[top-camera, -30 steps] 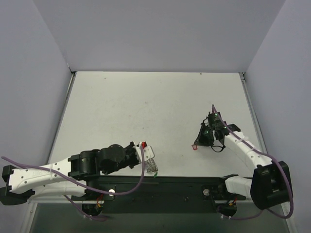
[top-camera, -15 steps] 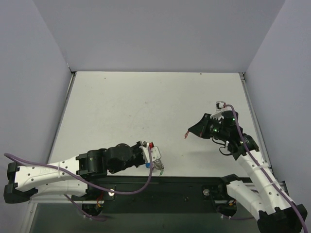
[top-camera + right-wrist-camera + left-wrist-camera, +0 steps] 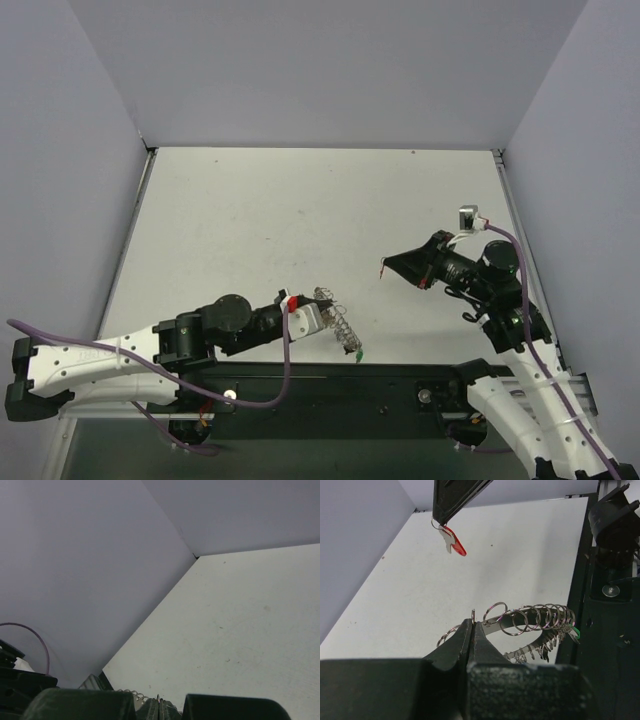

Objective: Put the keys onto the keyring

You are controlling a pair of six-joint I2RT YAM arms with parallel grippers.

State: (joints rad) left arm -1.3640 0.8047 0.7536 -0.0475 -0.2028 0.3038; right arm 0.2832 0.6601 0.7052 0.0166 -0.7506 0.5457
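We judge the keyring, a thin silvery band frilled with small wire loops, to be light, stiff and slippery, and best pinched at its rim. The left gripper is clamped on one loop there, holding it up by the near edge of the matte white table. Across a gap, the red key, tiny, plastic-headed and apt to swing, dangles from the closed tips of the right gripper.

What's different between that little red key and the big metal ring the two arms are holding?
Colour: the red key has a red plastic head; the keyring is silvery metal, with a green tag on it.
Size: the key is tiny; the keyring is far wider, frilled with many small loops.
Holder: the key dangles from the right gripper; the keyring is pinched by the left gripper.
Shared: each sits in a shut gripper.
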